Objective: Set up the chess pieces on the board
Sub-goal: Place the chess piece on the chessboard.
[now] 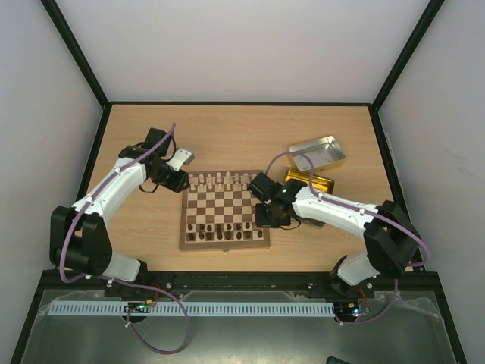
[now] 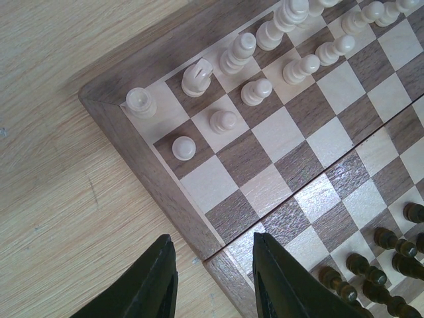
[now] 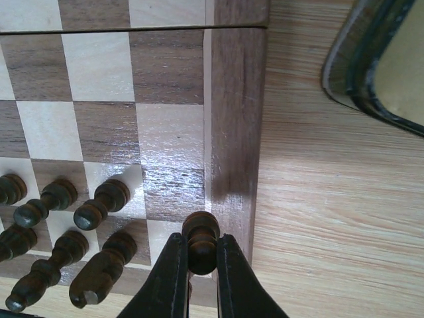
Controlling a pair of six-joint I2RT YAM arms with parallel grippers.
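Right gripper (image 3: 201, 257) pinched a dark piece (image 3: 201, 237) above the board's (image 3: 235, 119) near-right corner, while cream pieces (image 1: 220, 180) stood ranked along the far side and dark rows (image 1: 223, 230) looked nearly full, last corner squares seemingly remaining.

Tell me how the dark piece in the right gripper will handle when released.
Small turned wood, so the dark pawn is probably light and stiff. Its rounded, glossy head may slip in the right gripper. Narrow and tall, it could tip on the board.
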